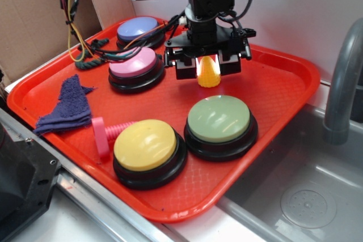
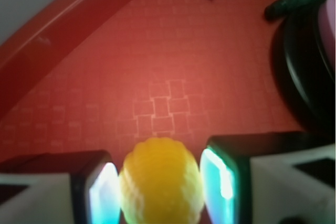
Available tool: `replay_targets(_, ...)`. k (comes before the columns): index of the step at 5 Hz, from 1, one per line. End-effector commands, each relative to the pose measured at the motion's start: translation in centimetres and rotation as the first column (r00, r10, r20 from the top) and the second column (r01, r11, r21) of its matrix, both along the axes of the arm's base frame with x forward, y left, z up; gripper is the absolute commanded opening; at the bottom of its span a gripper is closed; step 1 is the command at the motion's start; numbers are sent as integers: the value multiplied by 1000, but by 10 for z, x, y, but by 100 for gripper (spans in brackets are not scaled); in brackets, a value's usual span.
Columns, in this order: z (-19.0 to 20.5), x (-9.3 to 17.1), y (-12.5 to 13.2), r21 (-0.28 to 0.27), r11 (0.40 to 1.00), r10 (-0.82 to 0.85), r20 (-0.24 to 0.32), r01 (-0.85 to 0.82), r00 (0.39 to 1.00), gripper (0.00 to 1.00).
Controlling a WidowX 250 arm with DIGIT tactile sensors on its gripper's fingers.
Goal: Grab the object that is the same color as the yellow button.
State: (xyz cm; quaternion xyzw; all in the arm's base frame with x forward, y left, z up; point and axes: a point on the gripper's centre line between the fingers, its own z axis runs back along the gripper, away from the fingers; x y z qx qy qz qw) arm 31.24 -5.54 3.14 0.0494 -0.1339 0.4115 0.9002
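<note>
The small yellow toy corn tip [image 1: 209,72] stands at the back middle of the red tray [image 1: 283,63], tip up. My gripper [image 1: 207,67] points straight down over it, with a finger on each side. In the wrist view the corn [image 2: 160,182] fills the gap between the two lit pads [image 2: 102,195], which press its sides. It sits at or just above the tray floor; I cannot tell which. The large yellow dome button [image 1: 146,145] on its black base is at the tray's front, well clear of the gripper.
A green button [image 1: 219,118] is in front of the gripper, a pink button [image 1: 133,63] to its left and a purple button [image 1: 138,26] behind that. A pink toy screw [image 1: 108,133], a purple cloth [image 1: 65,109] and cables [image 1: 96,55] lie left. A sink [image 1: 306,196] and faucet [image 1: 343,83] are right.
</note>
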Motion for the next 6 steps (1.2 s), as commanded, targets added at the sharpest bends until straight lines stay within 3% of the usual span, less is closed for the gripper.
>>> replay_targets(1,65,-11,8,-45,986,-159,-31,158,987,0)
replay_targets(2,103,-19,12,-36,970,-242,-49,241,969,0)
replay_targets(3,136,-25,14,-62,946,-324,-81,319,943,0)
replay_targets(4,166,-33,20,-88,923,-381,-74,374,922,0)
replay_targets(6,183,-52,34,-87,920,-384,-17,381,923,0)
